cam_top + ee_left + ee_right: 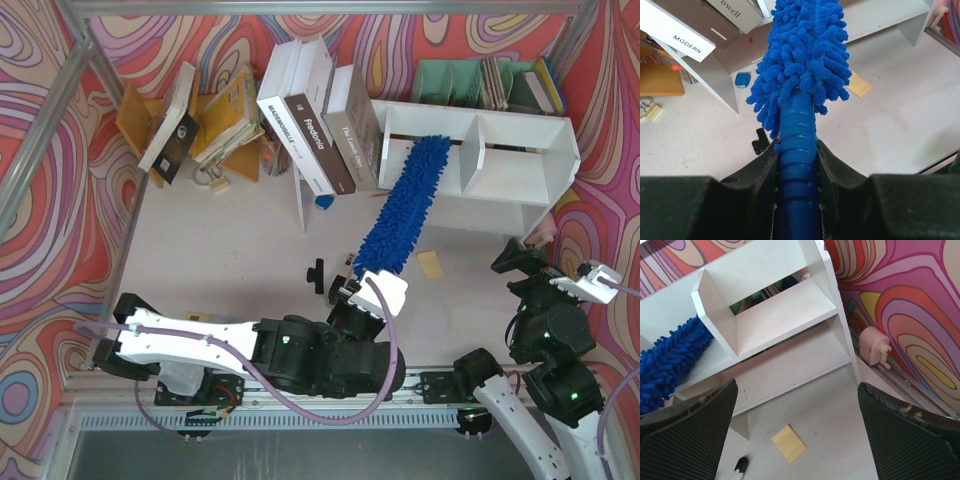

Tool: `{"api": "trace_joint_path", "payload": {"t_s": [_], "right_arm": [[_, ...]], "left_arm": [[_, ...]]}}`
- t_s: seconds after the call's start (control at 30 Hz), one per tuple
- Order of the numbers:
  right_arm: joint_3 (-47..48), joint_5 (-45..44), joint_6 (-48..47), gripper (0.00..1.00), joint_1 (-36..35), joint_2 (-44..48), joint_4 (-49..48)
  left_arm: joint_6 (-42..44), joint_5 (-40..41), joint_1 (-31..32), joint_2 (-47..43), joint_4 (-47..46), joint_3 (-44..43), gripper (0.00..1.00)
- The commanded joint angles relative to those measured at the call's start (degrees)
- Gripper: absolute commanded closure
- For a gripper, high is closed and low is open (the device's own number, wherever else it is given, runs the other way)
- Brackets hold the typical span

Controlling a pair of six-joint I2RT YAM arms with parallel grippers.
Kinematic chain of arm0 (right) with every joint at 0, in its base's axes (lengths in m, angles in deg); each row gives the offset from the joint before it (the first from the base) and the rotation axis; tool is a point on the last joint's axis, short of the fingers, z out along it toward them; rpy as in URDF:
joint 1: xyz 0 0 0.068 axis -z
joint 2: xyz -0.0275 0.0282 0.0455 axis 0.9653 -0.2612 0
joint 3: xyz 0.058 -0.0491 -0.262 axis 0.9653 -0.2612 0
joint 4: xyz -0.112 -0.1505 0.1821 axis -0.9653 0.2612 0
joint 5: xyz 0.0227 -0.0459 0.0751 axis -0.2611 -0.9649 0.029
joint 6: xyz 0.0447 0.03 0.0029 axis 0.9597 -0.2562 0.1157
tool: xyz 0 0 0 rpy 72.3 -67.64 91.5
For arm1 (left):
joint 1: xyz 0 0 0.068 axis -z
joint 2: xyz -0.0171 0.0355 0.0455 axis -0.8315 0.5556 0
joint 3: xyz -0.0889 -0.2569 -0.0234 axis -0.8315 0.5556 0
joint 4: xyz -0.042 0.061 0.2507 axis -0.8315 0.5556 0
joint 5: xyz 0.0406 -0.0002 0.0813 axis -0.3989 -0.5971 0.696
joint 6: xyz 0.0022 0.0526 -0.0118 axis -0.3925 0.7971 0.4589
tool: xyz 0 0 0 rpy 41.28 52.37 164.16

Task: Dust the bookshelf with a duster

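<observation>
Between the clenched left fingers sits the duster, reaching toward one o'clock into the bookshelf; right fingers released.

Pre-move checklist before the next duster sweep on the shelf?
1. Left gripper shut on duster handle, centred: ok.
2. Duster head inside bookshelf left cubby: ok.
3. Right gripper open, off the shelf: ok.
4. Leaning books close beside the head; a leftward sweep may hit them: not ok.
5. Right cubby already dusted: cannot tell.
</observation>
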Motion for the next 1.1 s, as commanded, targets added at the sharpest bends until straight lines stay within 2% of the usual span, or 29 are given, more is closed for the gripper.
{"api": "trace_joint_path", "payload": {"t_s": [0.0, 0.23, 0.4, 0.53, 0.63, 0.77, 0.83, 0.97, 1.07], "right_arm": [[-0.5, -0.4, -0.8, 0.08, 0.2, -0.4, -2.0], [-0.4, -0.5, -0.7, 0.08, 0.1, -0.3, -1.8], [-0.3, 0.0, -0.5, 0.08, 0.2, -0.2, -1.7], [-0.1, 1.7, -0.4, 0.08, 0.2, -0.7, -1.6], [2.1, 8.0, 3.0, 0.09, 0.2, -2.7, 0.9], [9.2, 22.1, 15.9, 0.09, 0.2, -10.0, 10.1], [11.6, 28.6, 20.1, 0.10, 0.2, -13.6, 11.5], [10.6, 40.9, 27.3, 0.10, 0.2, -17.1, 7.3], [7.6, 44.8, 34.3, 0.10, 0.2, -19.0, 4.1]], "left_arm": [[-0.4, 4.5, 1.3, -1.9, -0.6, 0.5, 1.00], [2.9, 2.6, 1.7, -2.9, -7.5, 4.1, 1.00], [-3.8, -7.7, -1.5, -4.3, -8.7, 10.6, 1.00], [-6.8, -8.6, -2.4, -3.4, -6.0, 11.2, 1.00], [-7.6, -8.3, -2.4, -3.1, -5.6, 11.3, 1.00], [-8.1, -8.3, -2.4, -2.5, -5.1, 11.2, 1.00], [-8.4, -8.3, -2.4, -2.2, -5.0, 11.1, 1.00], [-9.0, -9.0, -2.4, -2.0, -5.5, 11.6, 1.00], [-9.4, -9.3, -2.4, -2.4, -6.0, 12.4, 1.00]]}}
